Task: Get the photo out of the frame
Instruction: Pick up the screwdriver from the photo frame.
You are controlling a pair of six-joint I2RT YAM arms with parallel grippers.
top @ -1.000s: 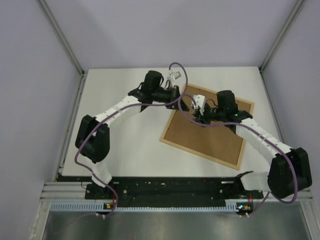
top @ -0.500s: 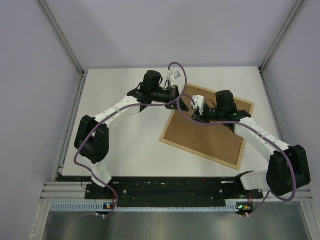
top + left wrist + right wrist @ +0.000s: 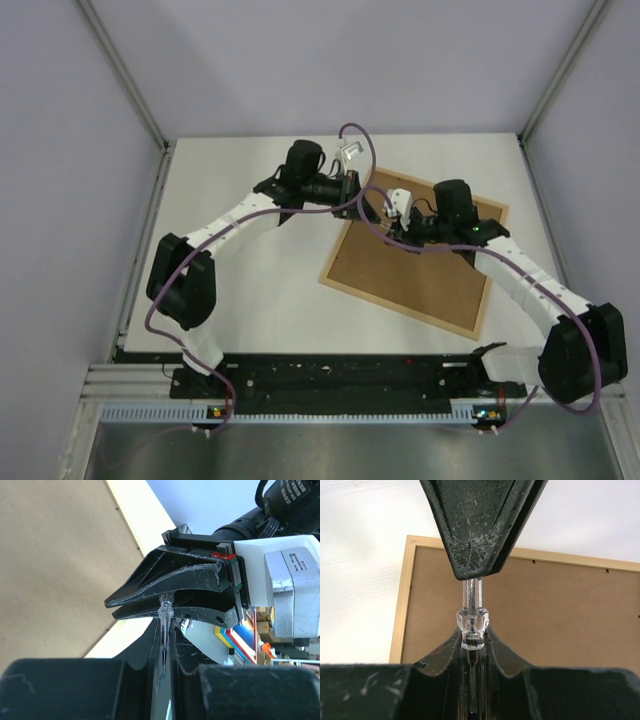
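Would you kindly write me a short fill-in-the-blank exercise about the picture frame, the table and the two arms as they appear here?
1. The large rectangular light-wood picture frame lies with its ___ fibreboard back facing up.
2. It rests on the ___ table.
3. The left gripper and right gripper meet over the frame's ___ left corner.
4. A ___ cable trails along each arm.

Missing words: brown; white; far; purple.
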